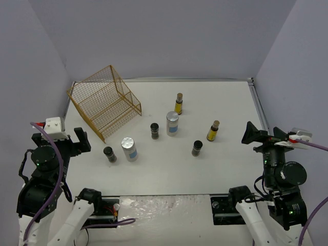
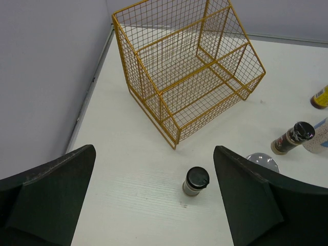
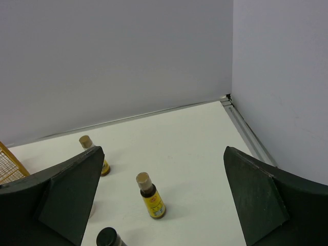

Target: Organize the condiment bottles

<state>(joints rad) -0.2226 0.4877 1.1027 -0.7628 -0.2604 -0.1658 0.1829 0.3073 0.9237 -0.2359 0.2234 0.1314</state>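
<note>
Nearest, at the near edge of the white table (image 1: 169, 174), the left gripper (image 1: 77, 141) and the right gripper (image 1: 259, 136) each hang with their jaws spread wide apart, clamped on nothing.

All seven condiment bottles stand upright on the table, apart from one another, and none is in the rack. The near-left dark jar (image 1: 109, 154) is closest to the left gripper and shows between its fingers in the left wrist view. Just to its right stands the near white can (image 1: 129, 148) with a silver lid and blue label. The middle dark jar (image 1: 154, 130) is farther back, and the far white can (image 1: 172, 123) is just to its right. The near-right dark jar (image 1: 197, 148) stands toward the right gripper. The right yellow bottle (image 1: 213, 130), tan-capped, is beyond that jar and shows between the fingers in the right wrist view. The far yellow bottle (image 1: 178, 104) stands behind the far white can.

The gold wire rack (image 1: 105, 101) sits at the far left, tipped back at a tilt, its near corner close to the near-left dark jar.
</note>
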